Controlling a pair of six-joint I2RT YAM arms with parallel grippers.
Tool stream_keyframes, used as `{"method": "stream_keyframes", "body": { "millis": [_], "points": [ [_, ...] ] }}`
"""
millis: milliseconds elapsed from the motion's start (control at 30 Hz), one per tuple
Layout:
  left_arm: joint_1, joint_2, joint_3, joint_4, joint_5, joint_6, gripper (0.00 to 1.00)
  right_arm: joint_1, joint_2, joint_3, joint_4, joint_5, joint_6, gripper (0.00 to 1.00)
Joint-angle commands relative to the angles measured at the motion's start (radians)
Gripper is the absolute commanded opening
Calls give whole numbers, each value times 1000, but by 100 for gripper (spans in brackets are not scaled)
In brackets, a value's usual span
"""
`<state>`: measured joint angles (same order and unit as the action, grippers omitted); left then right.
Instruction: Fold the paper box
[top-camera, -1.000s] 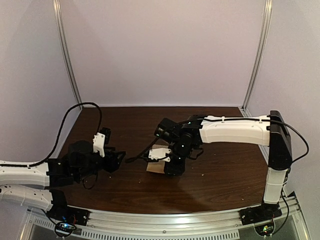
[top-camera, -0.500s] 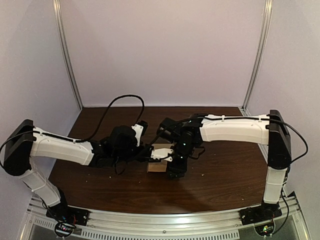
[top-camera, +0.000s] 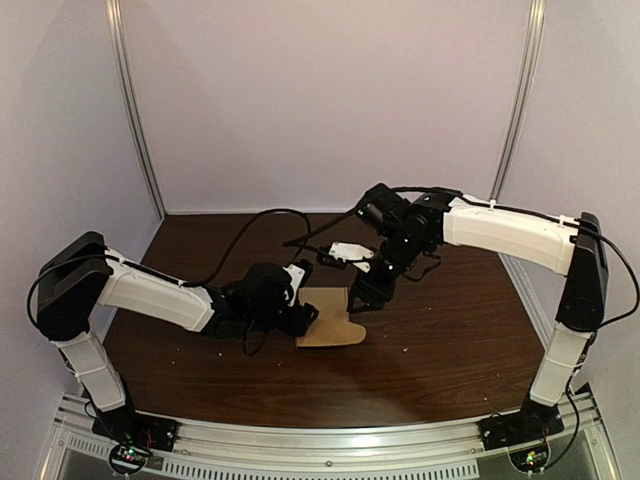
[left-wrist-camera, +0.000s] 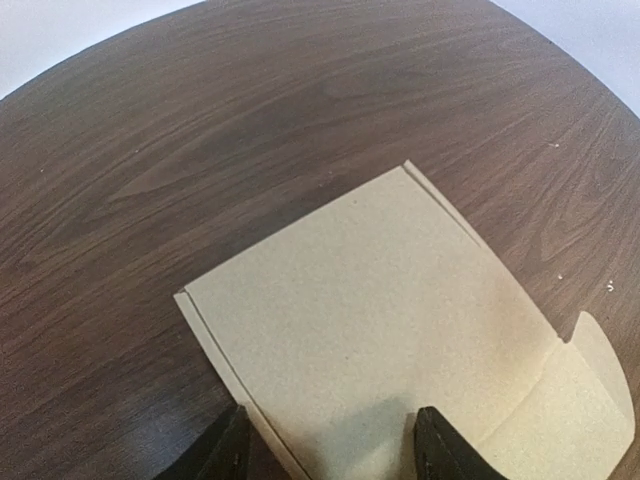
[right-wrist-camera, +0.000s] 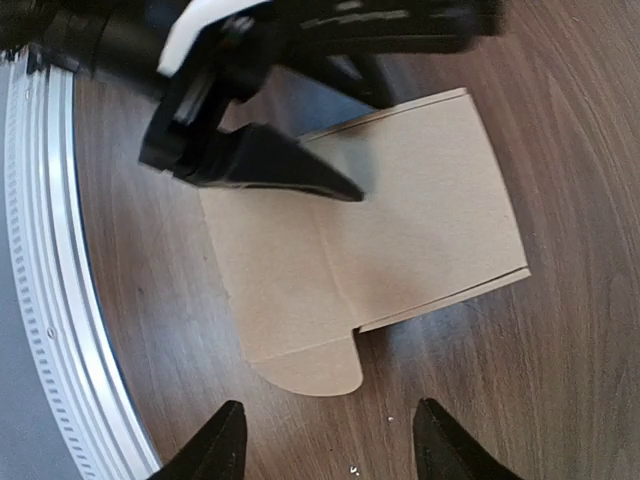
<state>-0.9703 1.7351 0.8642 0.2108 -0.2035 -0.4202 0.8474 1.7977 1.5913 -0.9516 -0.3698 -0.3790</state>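
Note:
The paper box lies flattened on the dark wooden table, a tan sheet with a rounded tab at its near right corner. In the left wrist view the box fills the middle, and my left gripper is open with its tips low over the sheet's near edge. From above, the left gripper sits at the box's left side. My right gripper hovers open just above the box's far right edge. Its wrist view shows the box under the open right gripper, with the left gripper reaching over the sheet.
The table ends at a metal rail along the near side, also seen as the rail in the right wrist view. Small pale crumbs dot the wood. Black cables loop behind both arms.
My left arm swung in from the left to the box. The right arm lifted off the box and pulled back to the right, leaving the sheet lying flat and uncovered.

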Motion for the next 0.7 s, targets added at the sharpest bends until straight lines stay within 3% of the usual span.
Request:
{"method": "stream_keyframes", "body": {
  "millis": [0, 100, 433, 667],
  "points": [
    [3, 59, 7, 59, 16, 31, 58, -135, 39, 39, 80, -141, 98, 51],
    [16, 79, 15, 86, 30, 57, 57, -175, 95, 45, 110, -148, 107, 47],
    [22, -44, 95, 9, 36, 125, 57, -182, 215, 84, 105, -138, 128, 54],
    [22, -50, 96, -31, 18, 135, 57, -177, 235, 39, 85, -133, 121, 59]
  ]
}}
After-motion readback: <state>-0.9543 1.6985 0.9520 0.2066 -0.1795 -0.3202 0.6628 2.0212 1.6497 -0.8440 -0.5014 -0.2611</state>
